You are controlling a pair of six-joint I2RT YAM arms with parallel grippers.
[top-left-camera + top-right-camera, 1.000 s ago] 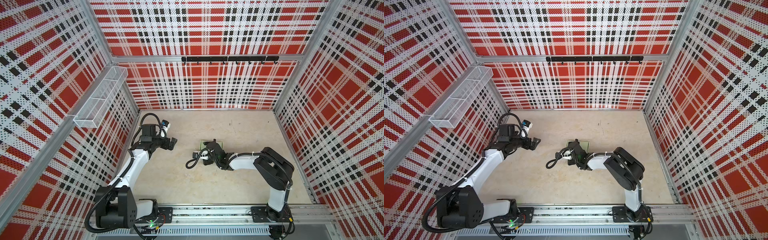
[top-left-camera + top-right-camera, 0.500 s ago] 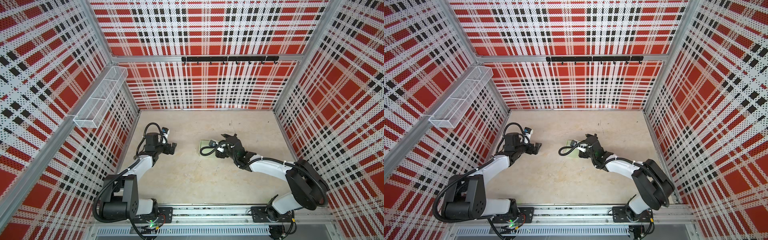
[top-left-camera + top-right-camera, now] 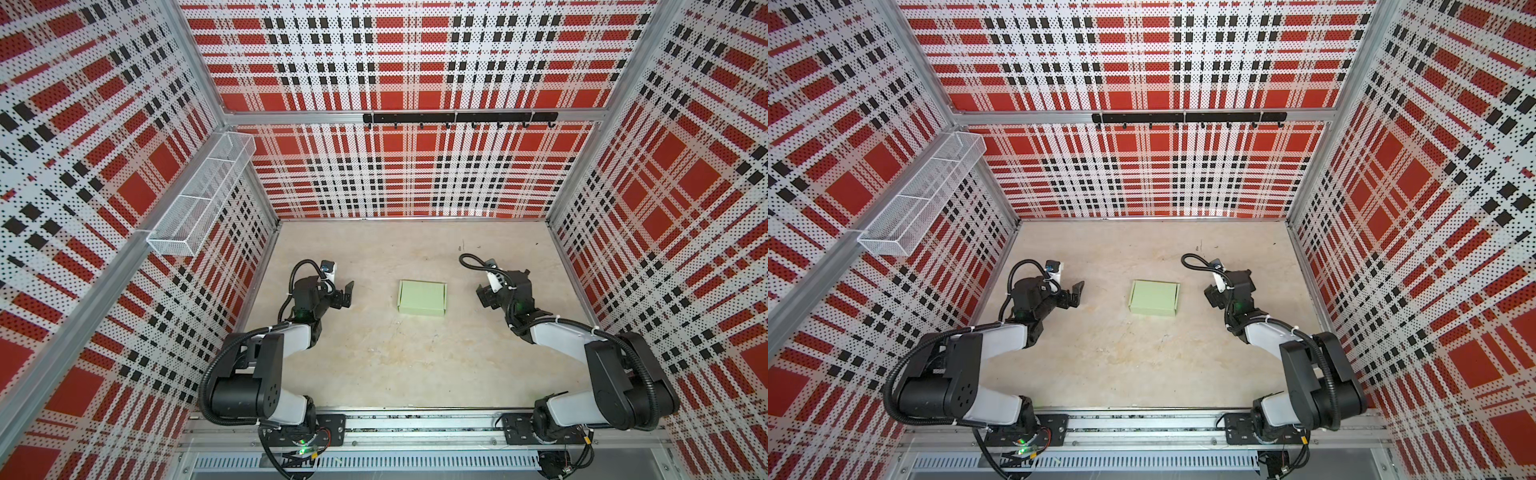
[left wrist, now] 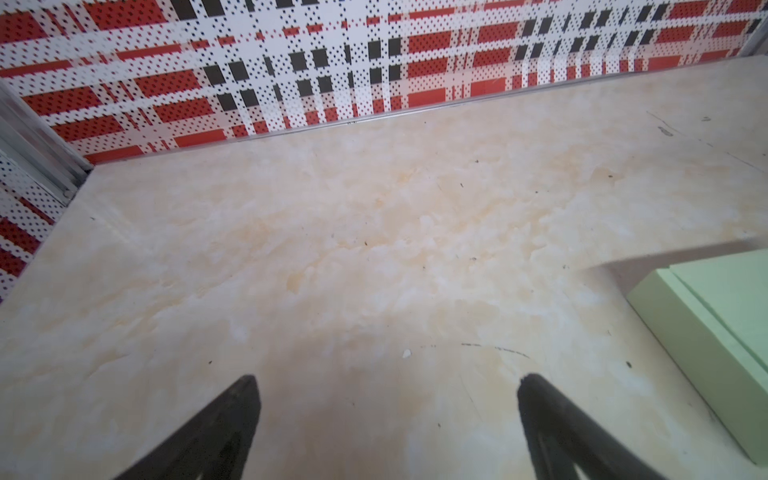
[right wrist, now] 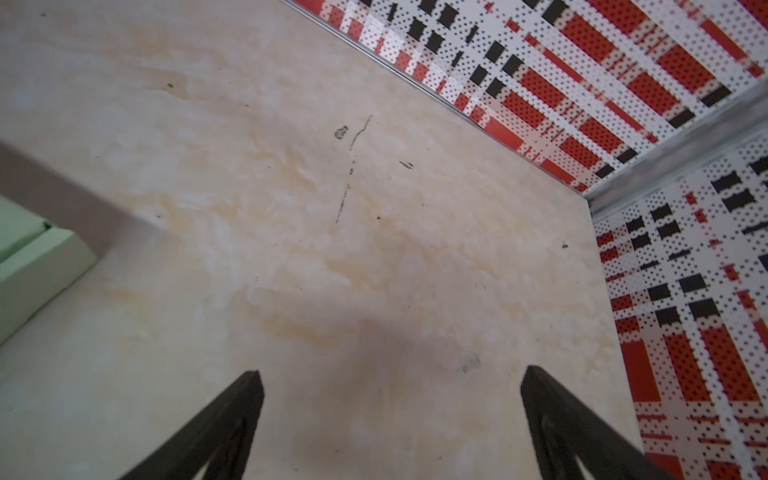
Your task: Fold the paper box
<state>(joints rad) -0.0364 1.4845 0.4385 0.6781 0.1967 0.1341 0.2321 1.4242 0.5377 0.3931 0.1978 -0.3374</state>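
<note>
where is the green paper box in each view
In a top view: paper box in the middle of the table.
In a top view: paper box likewise mid-table.
Left wrist: one corner, cut by the frame edge.
Right wrist: one corner, cut by the frame edge.
Shared landmark: plaid back wall meeting the table.

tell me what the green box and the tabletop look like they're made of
Green box: looks like thin paperboard, matte pale mint; sharp folded edges and a flat lid seam suggest card, not plastic.
Tabletop: hard, smooth sheet with a cream marbled pattern, lightly scuffed; could be laminate or stone, the look leaves it open.
</note>
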